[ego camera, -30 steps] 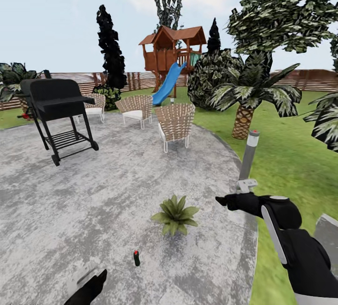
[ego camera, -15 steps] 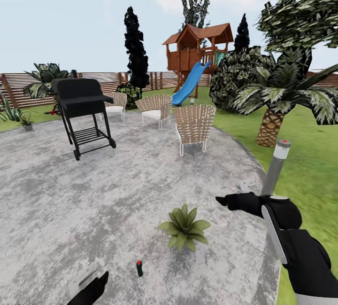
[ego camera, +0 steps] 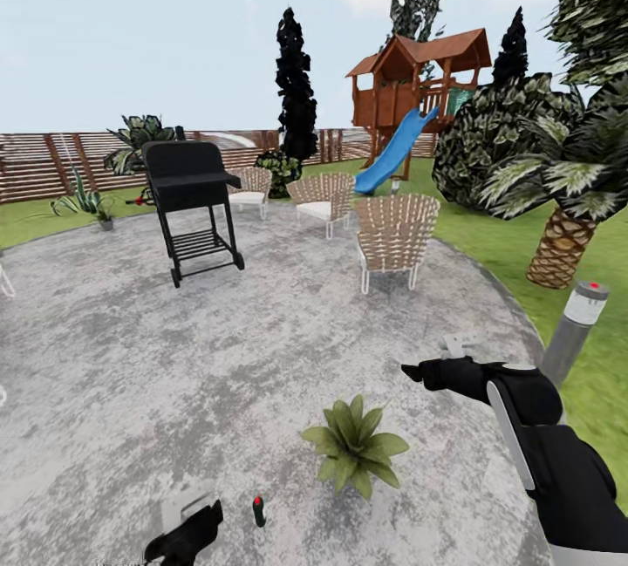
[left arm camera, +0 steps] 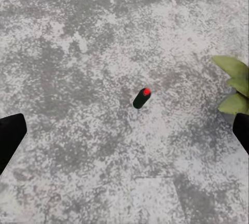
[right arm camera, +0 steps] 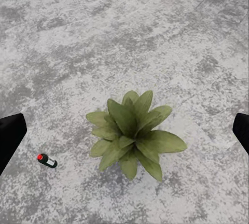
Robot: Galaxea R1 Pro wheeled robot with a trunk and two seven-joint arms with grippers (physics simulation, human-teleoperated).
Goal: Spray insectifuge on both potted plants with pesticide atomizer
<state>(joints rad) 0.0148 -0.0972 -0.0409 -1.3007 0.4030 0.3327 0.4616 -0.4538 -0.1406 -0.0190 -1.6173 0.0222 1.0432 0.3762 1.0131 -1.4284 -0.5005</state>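
The pesticide atomizer [ego camera: 258,510], a small dark green bottle with a red tip, stands on the grey stone patio [ego camera: 174,357] of the garden. In the left wrist view the atomizer [left arm camera: 141,98] is seen from above, between and beyond the wide-apart fingers of my open left gripper [left arm camera: 127,130]. In the head view my left gripper [ego camera: 187,535] hovers just left of the bottle. One potted plant [ego camera: 355,446], a low green rosette, sits right of the bottle. My right gripper [ego camera: 426,371] is open above and right of that plant [right arm camera: 132,133], with the atomizer [right arm camera: 46,160] off to one side.
A black grill [ego camera: 194,200] and several wicker chairs [ego camera: 394,235] stand farther back on the patio. A grey post with a red top [ego camera: 576,330] rises at the patio's right edge, beside a palm [ego camera: 567,235]. A wooden fence [ego camera: 52,169] and a playhouse with a slide [ego camera: 410,112] lie beyond.
The whole view has swung left, so grill, chairs, post and plant slid right in the picture. My left gripper shows slightly higher; the right arm holds its pose.
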